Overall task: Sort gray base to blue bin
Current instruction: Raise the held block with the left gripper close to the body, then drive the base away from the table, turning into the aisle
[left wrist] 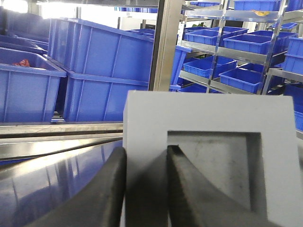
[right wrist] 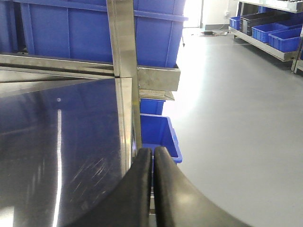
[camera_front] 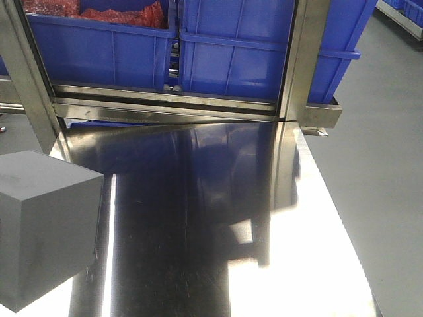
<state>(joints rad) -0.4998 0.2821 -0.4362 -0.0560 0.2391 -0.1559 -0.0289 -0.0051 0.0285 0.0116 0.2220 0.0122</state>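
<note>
The table (camera_front: 198, 218) is shiny metal, like a mirror, and the blue of the tubs shows in it. At its far edge a metal rail (camera_front: 165, 105) runs across. Behind the rail, big blue bins (camera_front: 231, 59) stand side by side. The left one has red stuff (camera_front: 132, 13) in it. A metal post (camera_front: 304, 53) stands at the far right corner of the table.

The gray base (camera_front: 46, 224) is at the near left side of the table, well apart from the blue bins. I cannot tell if it touches the table top. The left gripper (left wrist: 147, 151) holds it by one wall. One black finger (left wrist: 111, 189) is on the outside. The other is inside the dark square hole.

The right gripper (right wrist: 152, 151) has its two fingers pressed together with nothing between them. It hangs over the right edge of the table.

Past that edge the gray floor (right wrist: 236, 118) is wide and open. A small blue bin (right wrist: 158, 132) sits low down, just beside the table edge. Far off, shelves (left wrist: 241, 42) hold many small blue tubs. The middle and right of the table top are bare metal all the way to the rail.
</note>
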